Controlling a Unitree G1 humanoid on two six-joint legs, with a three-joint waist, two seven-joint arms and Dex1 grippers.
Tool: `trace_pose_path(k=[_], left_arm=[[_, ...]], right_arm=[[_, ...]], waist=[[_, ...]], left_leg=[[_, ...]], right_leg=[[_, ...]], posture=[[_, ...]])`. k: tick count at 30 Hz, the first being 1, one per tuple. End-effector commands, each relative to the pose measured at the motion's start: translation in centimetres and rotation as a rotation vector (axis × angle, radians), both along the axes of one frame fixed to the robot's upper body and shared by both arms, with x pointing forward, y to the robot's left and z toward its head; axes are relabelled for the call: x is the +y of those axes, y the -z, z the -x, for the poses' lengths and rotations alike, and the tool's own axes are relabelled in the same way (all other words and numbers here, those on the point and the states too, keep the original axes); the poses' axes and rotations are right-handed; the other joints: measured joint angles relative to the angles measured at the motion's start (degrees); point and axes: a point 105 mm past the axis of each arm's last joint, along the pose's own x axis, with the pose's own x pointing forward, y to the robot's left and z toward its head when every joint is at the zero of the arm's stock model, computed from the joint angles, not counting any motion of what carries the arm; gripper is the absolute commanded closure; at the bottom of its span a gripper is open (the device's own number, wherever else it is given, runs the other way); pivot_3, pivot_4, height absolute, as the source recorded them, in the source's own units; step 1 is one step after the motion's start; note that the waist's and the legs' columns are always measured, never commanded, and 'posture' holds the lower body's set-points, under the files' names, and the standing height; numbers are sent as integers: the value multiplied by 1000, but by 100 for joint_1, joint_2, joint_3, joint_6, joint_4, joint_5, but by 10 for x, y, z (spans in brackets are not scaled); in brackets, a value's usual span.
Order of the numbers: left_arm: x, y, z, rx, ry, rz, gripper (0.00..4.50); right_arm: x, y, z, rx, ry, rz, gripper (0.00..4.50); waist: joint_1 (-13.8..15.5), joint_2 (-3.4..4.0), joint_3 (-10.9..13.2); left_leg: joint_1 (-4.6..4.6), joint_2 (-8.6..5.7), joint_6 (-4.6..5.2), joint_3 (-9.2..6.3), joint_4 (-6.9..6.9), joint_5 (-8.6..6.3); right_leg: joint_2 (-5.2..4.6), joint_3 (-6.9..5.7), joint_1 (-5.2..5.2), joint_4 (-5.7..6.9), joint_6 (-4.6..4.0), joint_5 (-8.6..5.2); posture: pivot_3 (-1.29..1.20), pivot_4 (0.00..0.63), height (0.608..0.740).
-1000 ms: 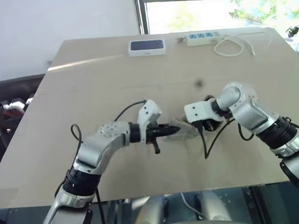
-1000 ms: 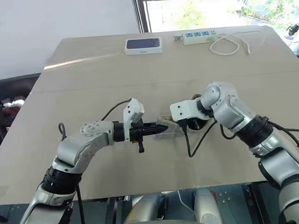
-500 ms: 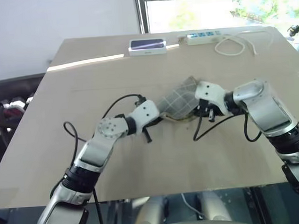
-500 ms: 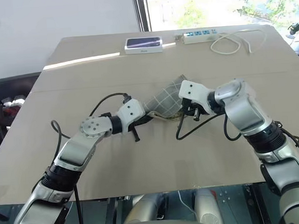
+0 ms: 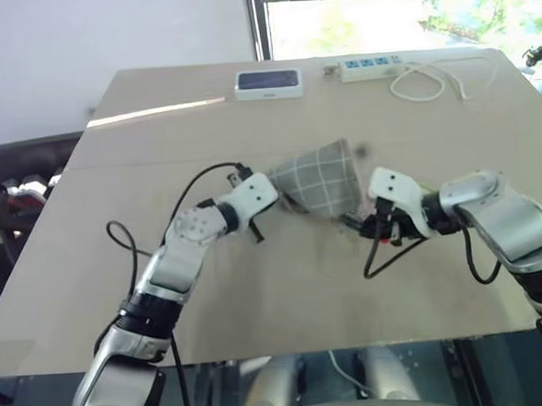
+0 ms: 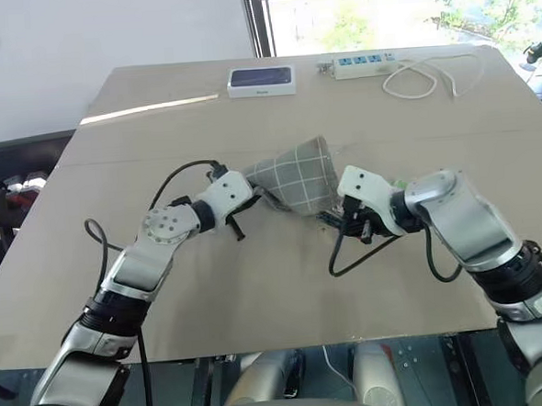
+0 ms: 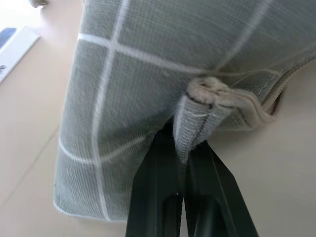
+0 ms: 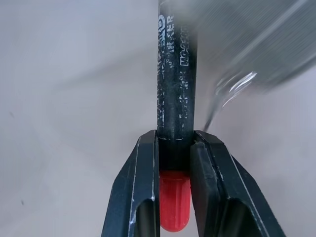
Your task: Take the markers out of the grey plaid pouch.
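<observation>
The grey plaid pouch [image 5: 320,182] hangs tilted just above the table's middle, and my left gripper [image 7: 182,148] is shut on a fold of its zipper edge. Just right of the pouch, my right gripper [image 5: 369,226] is shut on a marker [image 8: 175,74] with a dark printed barrel. The marker's red end [image 8: 174,207] sits between the fingers. Its far end reaches the pouch's [image 8: 256,39] lower edge; I cannot tell whether it is still inside. Any other markers are hidden.
A white device with a dark screen [image 5: 267,84] and a white power strip [image 5: 368,66] with a looped cable [image 5: 425,81] lie at the table's far edge. Black cables loop beside both wrists. Bare tabletop [image 5: 286,294] lies in front of the grippers.
The left gripper has lifted the pouch off the table and carried it left and further away. The right gripper has rolled and drawn back to the right, pulling the marker away from the pouch.
</observation>
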Motion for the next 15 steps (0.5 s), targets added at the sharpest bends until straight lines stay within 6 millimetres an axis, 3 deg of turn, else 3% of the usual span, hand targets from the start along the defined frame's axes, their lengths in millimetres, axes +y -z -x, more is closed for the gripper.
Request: trace_pose_path(k=[1,7,13,14,15], left_arm=[[6,-25,-8,-97,-44,36,4500],[21,-20,0,-82,-71,36,4500],[35,-12,19,-32,-69,54,4500],[38,-10,23,-19,-68,62,4500],[41,-7,28,-6,-66,65,4500]], right_arm=[[-8,3,-1,-44,1,48,4125],[-50,2,-17,-131,137,159,4125],[-82,1,-18,-183,236,219,4125],[-88,1,-20,-205,261,233,3349],[-95,-1,-22,-236,287,245,3129]], waist=[[-2,-1,1],[-8,-1,1],[12,-1,1],[17,-1,1],[17,-1,1]], left_leg=[[0,0,0,-1,0,0],[-1,-1,0,1,0,0],[-2,0,0,2,-7,0],[-1,0,0,2,-6,0],[-1,0,0,2,-5,0]], right_leg=[[0,-1,0,0,0,0],[-1,1,0,-3,0,0],[-1,3,0,-5,0,0],[-2,2,0,-5,0,0],[-2,2,0,-4,0,0]], posture=[[0,150,738],[0,150,738],[0,150,738],[0,150,738],[0,150,738]])
